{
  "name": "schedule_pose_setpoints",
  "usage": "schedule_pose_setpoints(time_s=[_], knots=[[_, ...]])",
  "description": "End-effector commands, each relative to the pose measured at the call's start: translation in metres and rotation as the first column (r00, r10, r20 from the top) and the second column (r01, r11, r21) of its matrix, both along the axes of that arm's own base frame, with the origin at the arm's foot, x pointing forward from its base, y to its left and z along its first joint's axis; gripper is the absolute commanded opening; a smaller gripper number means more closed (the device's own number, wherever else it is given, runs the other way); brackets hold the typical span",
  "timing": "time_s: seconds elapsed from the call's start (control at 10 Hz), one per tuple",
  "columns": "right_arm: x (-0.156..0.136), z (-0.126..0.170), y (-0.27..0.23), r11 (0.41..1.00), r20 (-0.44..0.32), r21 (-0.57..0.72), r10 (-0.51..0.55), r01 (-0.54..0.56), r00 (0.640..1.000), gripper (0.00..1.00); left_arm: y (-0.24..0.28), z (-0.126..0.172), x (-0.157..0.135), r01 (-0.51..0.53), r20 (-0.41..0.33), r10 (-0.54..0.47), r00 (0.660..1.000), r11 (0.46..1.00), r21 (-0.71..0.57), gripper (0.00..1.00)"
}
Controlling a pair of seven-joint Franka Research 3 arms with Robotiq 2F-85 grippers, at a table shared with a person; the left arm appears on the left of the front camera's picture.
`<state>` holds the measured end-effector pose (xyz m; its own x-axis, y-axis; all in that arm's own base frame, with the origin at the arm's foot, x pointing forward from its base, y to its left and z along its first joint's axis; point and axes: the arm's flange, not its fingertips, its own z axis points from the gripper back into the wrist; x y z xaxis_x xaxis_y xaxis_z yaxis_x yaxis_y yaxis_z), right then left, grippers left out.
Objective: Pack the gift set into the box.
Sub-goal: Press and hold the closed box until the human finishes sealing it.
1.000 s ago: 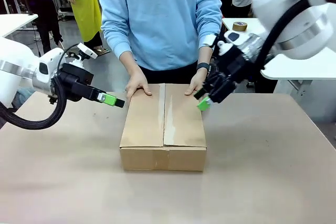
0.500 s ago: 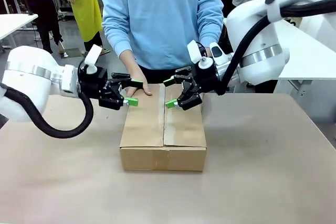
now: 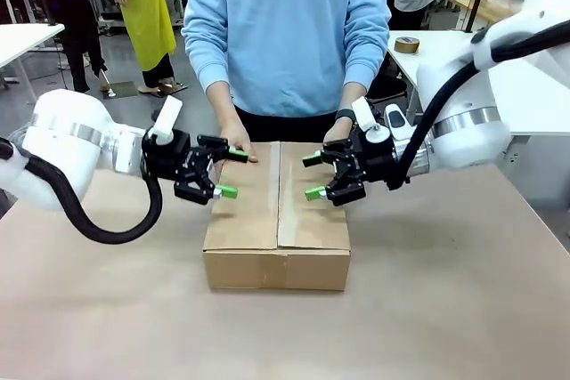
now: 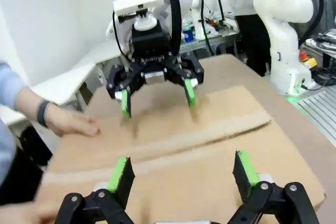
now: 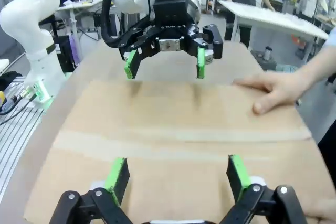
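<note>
The box (image 3: 278, 211) lies in the middle of the table with its top flaps folded shut, a seam running down the middle. The gift set is hidden. A person's hands (image 3: 233, 141) press on the flaps at the far end. My left gripper (image 3: 229, 173) hovers open just over the left flap, and my right gripper (image 3: 313, 176) hovers open over the right flap, facing it. The left wrist view has my left gripper (image 4: 182, 174) above the box top (image 4: 173, 145) with the right gripper (image 4: 156, 97) opposite. The right wrist view has my right gripper (image 5: 176, 174) and the left gripper (image 5: 164, 64) beyond.
The person (image 3: 285, 33) stands at the far edge right behind the box. A roll of tape (image 3: 407, 44) lies on a white table at the back right. Bare brown tabletop (image 3: 445, 291) surrounds the box.
Both grippers came in from the sides to stand over the box top and opened their fingers. The right gripper then drew back a little from the seam. The person's hands stay on the flaps.
</note>
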<state>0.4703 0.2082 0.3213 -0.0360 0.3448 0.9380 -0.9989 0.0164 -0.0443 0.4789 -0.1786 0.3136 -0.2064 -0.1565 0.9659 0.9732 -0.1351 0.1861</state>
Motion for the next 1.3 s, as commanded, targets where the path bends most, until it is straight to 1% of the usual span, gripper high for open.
schedule_pose_setpoints(time_s=[0.0,0.1,0.2,0.3,0.4,0.5,1.2], knots=[[0.006,-0.008,0.008,0.994,-0.066,-0.113,-0.023,0.015,0.998,1.00,0.000,-0.022,0.003,-0.024,-0.066,0.027,0.997,0.999,0.042,1.00],[0.006,-0.013,0.005,0.992,-0.076,-0.128,-0.031,0.021,0.997,1.00,0.001,-0.030,0.004,-0.014,-0.125,0.021,0.992,0.998,0.062,1.00],[0.007,-0.016,0.002,0.991,-0.093,-0.133,-0.033,0.020,0.995,1.00,0.002,-0.038,0.005,-0.012,-0.162,0.024,0.987,0.997,0.079,1.00],[0.012,-0.023,-0.002,0.987,-0.129,-0.157,-0.040,0.019,0.991,1.00,0.002,-0.040,0.005,-0.009,-0.174,0.024,0.984,0.997,0.083,1.00],[0.003,-0.013,-0.001,0.996,-0.073,-0.082,-0.029,0.023,0.997,1.00,0.003,-0.039,0.006,-0.016,-0.196,0.029,0.980,0.998,0.067,1.00],[0.003,-0.013,-0.001,0.996,-0.073,-0.082,-0.029,0.023,0.997,1.00,0.002,-0.034,0.002,-0.027,-0.152,0.032,0.988,0.999,0.037,1.00],[0.003,-0.013,-0.001,0.996,-0.073,-0.082,-0.029,0.023,0.997,1.00,0.002,-0.034,0.002,-0.027,-0.152,0.032,0.988,0.999,0.037,1.00]])
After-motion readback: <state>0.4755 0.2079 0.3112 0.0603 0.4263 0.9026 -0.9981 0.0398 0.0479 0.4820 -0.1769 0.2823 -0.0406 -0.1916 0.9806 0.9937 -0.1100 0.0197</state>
